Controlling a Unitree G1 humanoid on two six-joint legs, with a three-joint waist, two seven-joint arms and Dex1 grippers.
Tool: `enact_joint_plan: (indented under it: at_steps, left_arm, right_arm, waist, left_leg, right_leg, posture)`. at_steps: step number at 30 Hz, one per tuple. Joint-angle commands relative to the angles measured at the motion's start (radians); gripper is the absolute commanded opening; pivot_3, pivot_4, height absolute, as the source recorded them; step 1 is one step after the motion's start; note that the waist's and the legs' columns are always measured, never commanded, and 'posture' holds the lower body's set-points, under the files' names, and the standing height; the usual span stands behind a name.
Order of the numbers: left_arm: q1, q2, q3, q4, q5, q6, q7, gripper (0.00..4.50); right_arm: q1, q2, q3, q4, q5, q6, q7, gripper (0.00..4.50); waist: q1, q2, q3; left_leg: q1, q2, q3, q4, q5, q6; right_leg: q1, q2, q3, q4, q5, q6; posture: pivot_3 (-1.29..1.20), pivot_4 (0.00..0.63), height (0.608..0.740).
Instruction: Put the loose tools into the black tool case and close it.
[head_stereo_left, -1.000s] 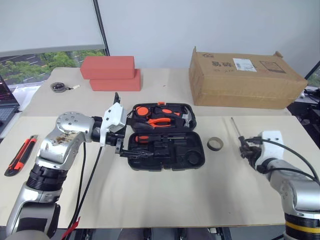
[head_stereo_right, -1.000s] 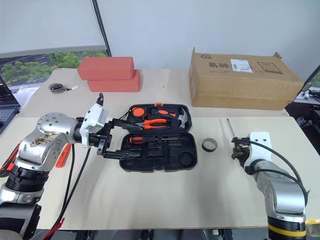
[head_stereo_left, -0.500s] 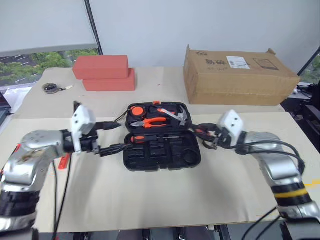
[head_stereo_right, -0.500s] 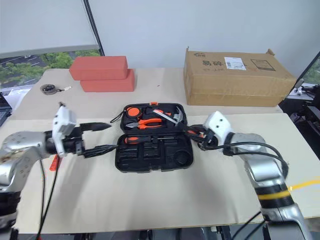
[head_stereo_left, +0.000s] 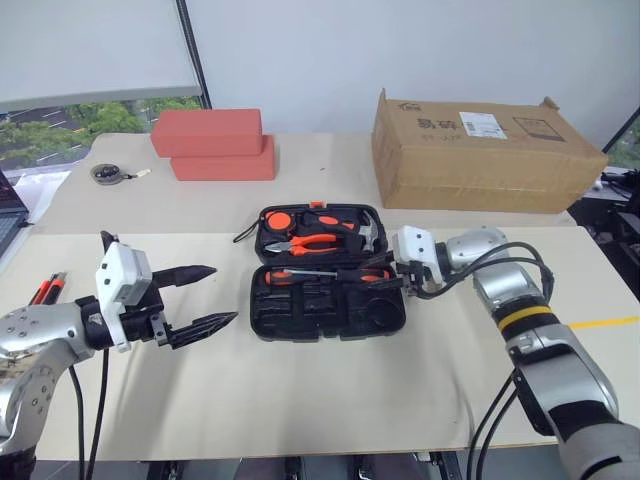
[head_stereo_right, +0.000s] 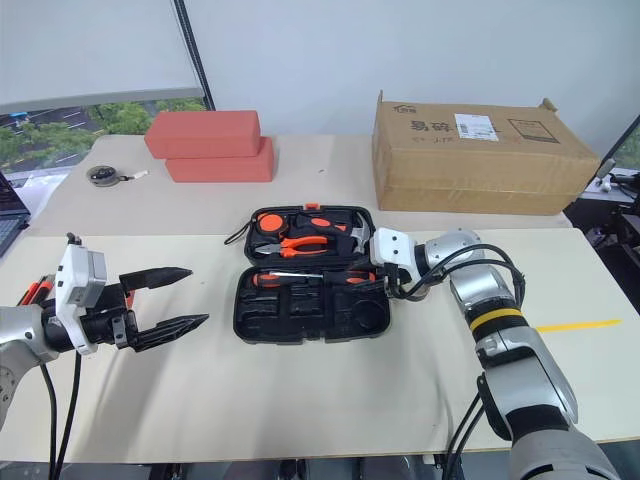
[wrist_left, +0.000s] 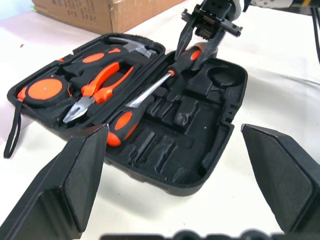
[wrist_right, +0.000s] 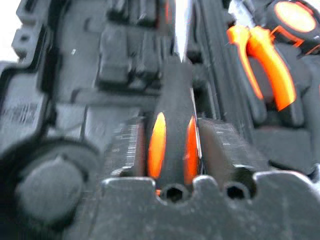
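Note:
The black tool case (head_stereo_left: 385, 312) lies open in the middle of the table. My right gripper (head_stereo_left: 380, 272) reaches in from the right, shut on the black-and-orange handle of a screwdriver (wrist_right: 172, 145). Its silver shaft (wrist_left: 150, 92) lies along the back of the case's front half. A second screwdriver (wrist_left: 120, 129) lies in that half, handle at the other end. The case's back half holds a tape measure, pliers and a hammer. My left gripper (head_stereo_left: 222, 293) hovers open and empty, well left of the case. A black-and-orange utility knife (head_stereo_left: 46, 289) lies at the table's left edge, behind my left wrist.
Two stacked red blocks (head_stereo_left: 215, 145) sit at the back left and a large cardboard box (head_stereo_left: 480, 150) at the back right. A small round object (head_stereo_left: 108, 173) lies on the far left. A yellow line (head_stereo_left: 600, 322) marks the table at the right.
My right gripper swung left from the table's right side and brought the screwdriver down into the case's front half. My left gripper drew back left, away from the case. The camera shifted too.

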Motion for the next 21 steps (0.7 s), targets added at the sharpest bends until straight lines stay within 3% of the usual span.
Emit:
enact_joint_plan:
  at_steps: [1, 3, 4, 8, 15, 18, 21]
  left_arm:
    - [0.010, 0.005, 0.036, -0.036, -0.028, -0.006, 0.012, 4.50]
    - [0.011, 0.007, 0.034, -0.035, -0.031, -0.009, 0.015, 4.50]
    - [0.010, 0.009, 0.032, -0.034, -0.033, -0.009, 0.016, 4.50]
    - [0.000, 0.015, 0.021, -0.018, -0.032, -0.016, 0.013, 4.50]
    - [-0.026, 0.018, -0.003, -0.002, -0.031, -0.016, 0.006, 4.50]
    - [-0.033, 0.017, -0.012, 0.002, -0.028, -0.016, 0.005, 4.50]
    - [-0.035, 0.018, -0.016, 0.005, -0.026, -0.018, 0.002, 4.50]
  right_arm:
    - [-0.060, 0.014, -0.033, 0.058, -0.008, -0.066, -0.007, 3.48]
    - [-0.071, 0.019, -0.042, 0.078, -0.007, -0.083, -0.011, 4.32]
    - [-0.076, 0.020, -0.047, 0.085, -0.006, -0.093, -0.017, 4.44]
    - [-0.084, 0.050, -0.104, 0.065, 0.044, -0.035, -0.065, 4.44]
    - [-0.005, 0.141, -0.197, -0.134, 0.142, 0.237, -0.197, 4.44]
    - [0.063, 0.165, -0.199, -0.229, 0.151, 0.347, -0.272, 3.72]
    - [0.128, 0.165, -0.185, -0.320, 0.152, 0.414, -0.274, 2.61]
  waist:
    - [-0.003, 0.000, 0.000]
    - [-0.004, 0.000, 0.000]
    - [-0.004, 0.000, 0.000]
    - [-0.005, 0.000, 0.000]
    - [-0.005, 0.000, 0.000]
    - [-0.002, 0.000, 0.000]
    - [-0.001, 0.000, 0.000]
  left_leg:
    - [0.000, 0.000, 0.000, 0.000, 0.000, -0.001]
    - [0.001, 0.000, 0.001, 0.000, 0.000, -0.003]
    - [0.001, 0.000, 0.001, 0.000, -0.001, -0.004]
    - [0.002, 0.000, 0.002, 0.000, -0.003, -0.009]
    - [0.003, 0.001, 0.003, 0.000, -0.002, -0.011]
    - [0.003, 0.001, 0.002, -0.001, -0.002, -0.012]
    - [0.002, 0.001, 0.003, -0.001, -0.002, -0.012]
  right_leg:
    - [0.000, 0.000, 0.000, 0.001, 0.000, 0.000]
    - [0.000, 0.000, 0.001, 0.002, 0.001, -0.001]
    - [0.000, 0.000, 0.001, 0.002, 0.001, -0.001]
    - [-0.001, 0.000, 0.002, 0.003, 0.001, -0.002]
    - [-0.002, 0.000, 0.004, 0.008, 0.001, -0.004]
    - [-0.002, 0.000, 0.004, 0.009, 0.000, -0.004]
    - [-0.003, 0.000, 0.004, 0.009, 0.000, -0.004]
  posture:
    - [0.00, 0.150, 0.712]
    - [0.00, 0.150, 0.712]
    - [0.00, 0.150, 0.712]
    - [0.00, 0.150, 0.712]
    - [0.00, 0.150, 0.712]
    - [0.00, 0.150, 0.712]
    - [0.00, 0.150, 0.712]
